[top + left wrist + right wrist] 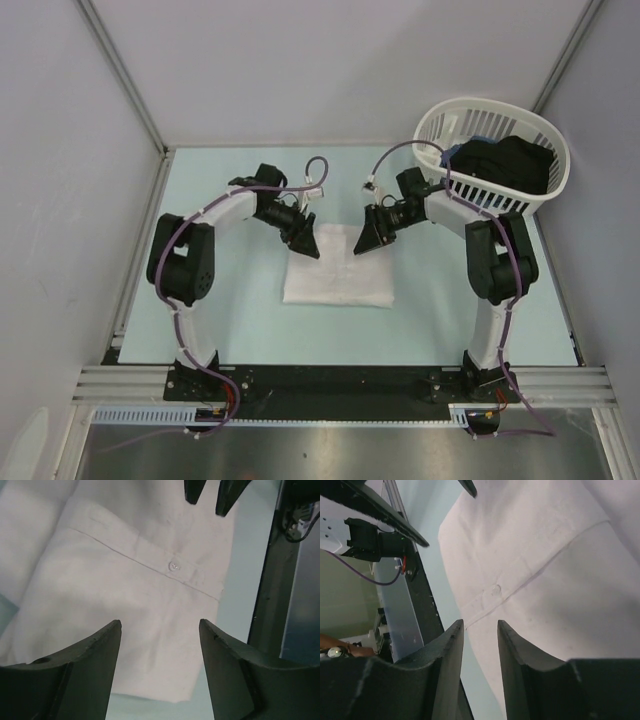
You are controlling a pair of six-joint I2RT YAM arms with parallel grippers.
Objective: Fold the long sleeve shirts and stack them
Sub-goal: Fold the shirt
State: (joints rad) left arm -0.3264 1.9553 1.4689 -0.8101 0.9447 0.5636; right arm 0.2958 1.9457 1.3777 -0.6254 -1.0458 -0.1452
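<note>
One white long sleeve shirt (pixel 337 268) lay folded into a flat rectangle at the centre of the table (pixel 230 320). Two grippers stood over its far edge: the left gripper (pixel 304 242) with jaws wide apart, empty; the right gripper (pixel 368 238) with jaws narrowly parted, empty. One white slatted plastic basket (pixel 500 197) held dark cloth (pixel 505 165), shown only in the top view. Only the wrist views showed one small round button (pixel 174 566) on a stitched placket.

My left tool (pixel 308 248) and right tool (pixel 363 243) are black; the shirt (pixel 338 272) plain white, table (pixel 250 330) pale green, slatted basket (pixel 562 150) white, its cloth (pixel 510 165) black.
</note>
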